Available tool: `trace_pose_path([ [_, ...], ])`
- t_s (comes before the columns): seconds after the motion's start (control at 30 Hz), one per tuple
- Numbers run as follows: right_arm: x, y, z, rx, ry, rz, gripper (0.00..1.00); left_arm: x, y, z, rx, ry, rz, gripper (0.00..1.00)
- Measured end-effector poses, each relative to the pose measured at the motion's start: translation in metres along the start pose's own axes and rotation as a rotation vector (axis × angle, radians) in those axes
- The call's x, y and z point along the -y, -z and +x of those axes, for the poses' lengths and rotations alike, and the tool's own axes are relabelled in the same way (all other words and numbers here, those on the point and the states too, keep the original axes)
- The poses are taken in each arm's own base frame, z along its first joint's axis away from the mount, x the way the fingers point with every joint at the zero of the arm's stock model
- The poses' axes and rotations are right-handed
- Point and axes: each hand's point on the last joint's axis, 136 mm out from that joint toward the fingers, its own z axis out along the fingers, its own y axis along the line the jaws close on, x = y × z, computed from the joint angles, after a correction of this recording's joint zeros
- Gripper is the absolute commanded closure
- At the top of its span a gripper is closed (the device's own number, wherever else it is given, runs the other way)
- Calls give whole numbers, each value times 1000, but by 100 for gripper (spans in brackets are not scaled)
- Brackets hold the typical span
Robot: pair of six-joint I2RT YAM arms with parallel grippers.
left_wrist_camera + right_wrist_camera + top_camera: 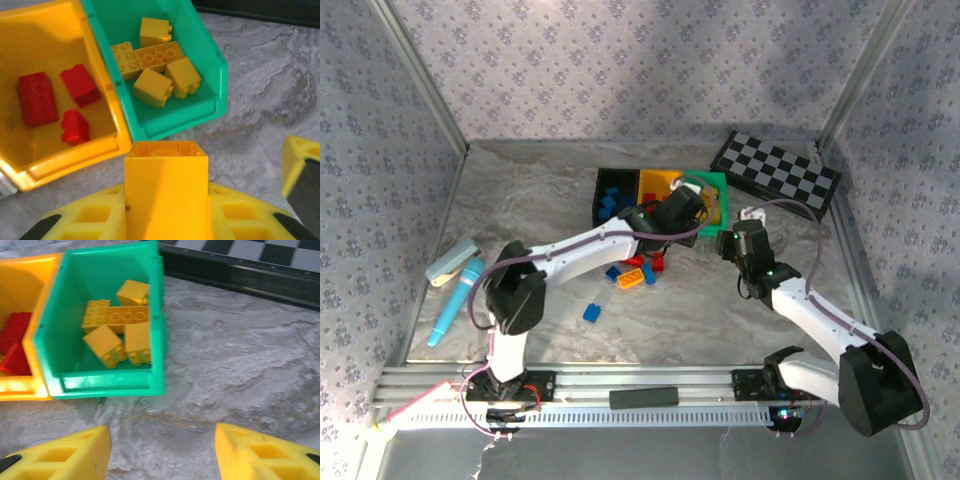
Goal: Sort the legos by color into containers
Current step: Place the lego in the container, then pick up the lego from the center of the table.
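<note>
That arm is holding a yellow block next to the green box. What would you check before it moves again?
1. Left end effector grips the yellow brick: ok.
2. Stored bricks in the green bin are all yellow, so the colour matches: ok.
3. Room left in the green bin: ok, bare floor shows.
4. Yellow brick above the bin opening: not ok, it looks short of the near rim.
5. Right end effector open, empty, apart from the bin: ok.
</note>
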Motion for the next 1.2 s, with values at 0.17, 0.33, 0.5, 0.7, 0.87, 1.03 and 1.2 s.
trace_pose_path([
  [0.17, 17, -4, 1, -11, -46, 29, 42, 5, -36, -36, 8, 15, 26, 78],
  [0.33, 14, -6, 2, -17, -52, 11, 42, 5, -69, -67, 24, 23, 43, 64],
  [0.5, 13, -10, 5, -31, -55, 6, 42, 0, -95, -77, 5, 33, 69, 38],
  [0.7, 12, -12, 7, -37, -56, -1, 42, -7, -102, -62, -59, 20, 69, 32],
  [0.87, 9, -15, 12, -59, -63, -15, 42, -15, -90, -24, -138, -9, 31, 32],
  [1.03, 7, -18, 19, -86, -67, -25, 42, -29, -46, 12, -149, -29, 6, 32],
  [1.2, 5, -18, 20, -91, -68, -38, 42, -52, 0, 31, -98, -16, -13, 32],
])
